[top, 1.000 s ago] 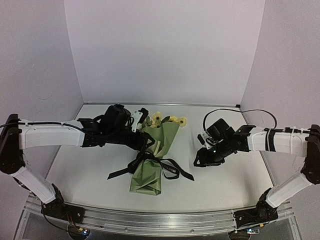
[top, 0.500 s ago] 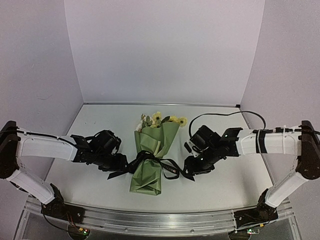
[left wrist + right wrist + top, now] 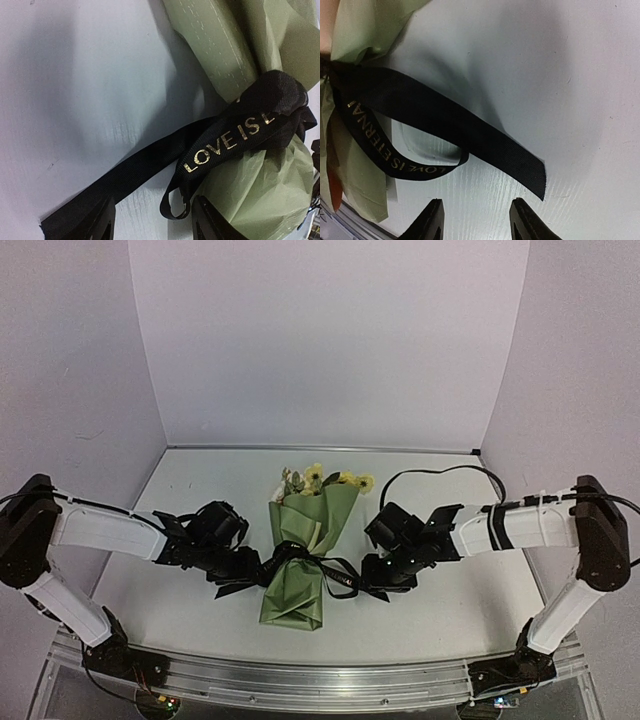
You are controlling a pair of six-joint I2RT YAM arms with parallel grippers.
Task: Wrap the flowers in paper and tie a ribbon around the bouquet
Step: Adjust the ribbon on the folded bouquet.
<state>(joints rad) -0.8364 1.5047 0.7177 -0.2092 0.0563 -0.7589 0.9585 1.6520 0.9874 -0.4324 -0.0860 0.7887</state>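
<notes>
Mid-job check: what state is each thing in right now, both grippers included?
flowers: wrapped, blossoms showing at the cone's wide far end.
paper: rolled into a cone, lying down.
ribbon: knotted around the cone's waist, tails lying loose either side.
left gripper: open, a ribbon loop between its fingers.
right gripper: open, empty, ribbon tail just ahead.

Both arms low, inward — left gripper [image 3: 240, 570], right gripper [image 3: 385, 576], jaws apart.
</notes>
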